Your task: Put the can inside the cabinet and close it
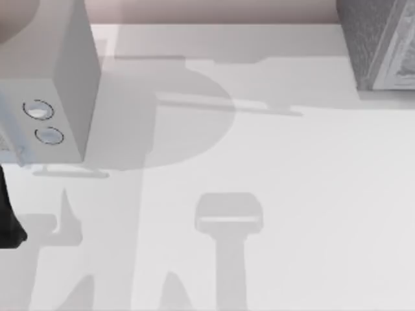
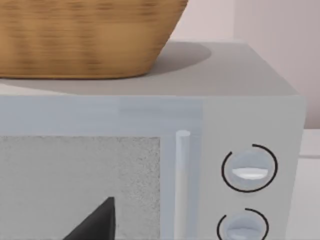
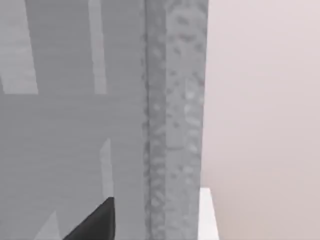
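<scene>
- Sitting at the far right corner of the white table (image 1: 272, 162): the dark speckled cabinet (image 1: 376, 39), its paler framed door panel facing down the table; interior not visible.
- Standing at the left edge: a pale grey box (image 1: 61, 84) with two round dials, carrying a woven basket (image 2: 85, 37) on top; contents of the basket not visible.
- Hovering close before that box's door: left hand (image 2: 95, 222), grip impossible to tell.
- Facing the cabinet's front at close range: right hand (image 3: 92, 222), grip likewise impossible to tell.
</scene>
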`<state>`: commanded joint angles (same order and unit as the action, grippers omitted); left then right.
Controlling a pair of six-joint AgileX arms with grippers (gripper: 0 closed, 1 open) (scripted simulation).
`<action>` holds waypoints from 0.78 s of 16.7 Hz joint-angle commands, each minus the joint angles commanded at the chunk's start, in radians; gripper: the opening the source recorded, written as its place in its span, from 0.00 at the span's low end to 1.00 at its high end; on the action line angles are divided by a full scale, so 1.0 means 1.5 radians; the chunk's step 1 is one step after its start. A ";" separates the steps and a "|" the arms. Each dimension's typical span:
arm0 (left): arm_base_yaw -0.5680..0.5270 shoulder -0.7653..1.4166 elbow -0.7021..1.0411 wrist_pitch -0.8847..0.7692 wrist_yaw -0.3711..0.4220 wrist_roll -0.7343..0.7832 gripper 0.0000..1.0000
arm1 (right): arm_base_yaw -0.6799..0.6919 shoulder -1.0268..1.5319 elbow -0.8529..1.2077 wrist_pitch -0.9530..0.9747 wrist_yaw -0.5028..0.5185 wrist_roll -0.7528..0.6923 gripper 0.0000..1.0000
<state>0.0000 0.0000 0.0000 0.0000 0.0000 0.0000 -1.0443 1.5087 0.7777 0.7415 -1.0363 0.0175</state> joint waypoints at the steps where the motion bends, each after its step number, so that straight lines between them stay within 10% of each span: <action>1: 0.000 0.000 0.000 0.000 0.000 0.000 1.00 | -0.002 -0.007 0.051 -0.060 -0.001 -0.001 1.00; 13: 0.000 0.000 0.000 0.000 0.000 0.000 1.00 | -0.001 -0.103 0.598 -0.708 0.000 0.001 1.00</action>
<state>0.0000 0.0000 0.0000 0.0000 0.0000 0.0000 -1.0454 1.3547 1.6746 -0.3208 -1.0358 0.0192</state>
